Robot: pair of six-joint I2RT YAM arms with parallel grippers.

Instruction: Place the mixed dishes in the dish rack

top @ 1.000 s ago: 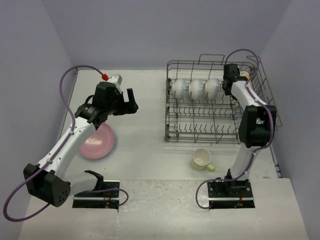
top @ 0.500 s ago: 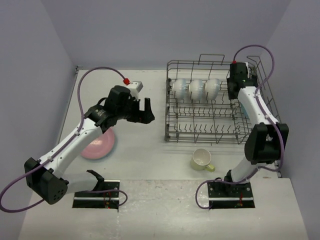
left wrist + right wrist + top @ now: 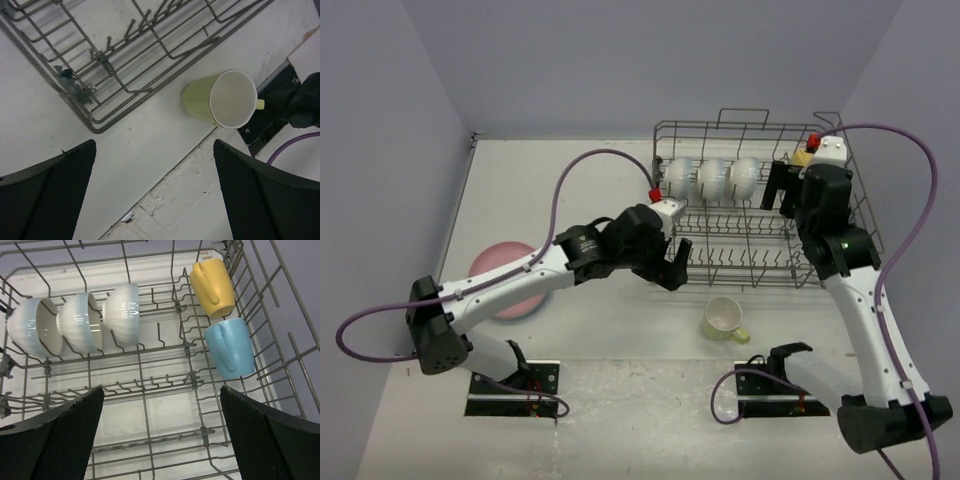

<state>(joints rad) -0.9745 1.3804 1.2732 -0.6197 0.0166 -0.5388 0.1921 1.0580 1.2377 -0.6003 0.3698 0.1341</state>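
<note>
Overhead, the pale, scuffed desk sits boxed in by plain lilac-grey walls. The dish rack stands on its far right part, holding three white bowls in a row, plus a yellow mug and a light blue mug. A pale green mug sits on the desk just before the rack, and a pink plate lies at the left. The left claw near that mug and the right claw over the rack both gape, empty.
</note>
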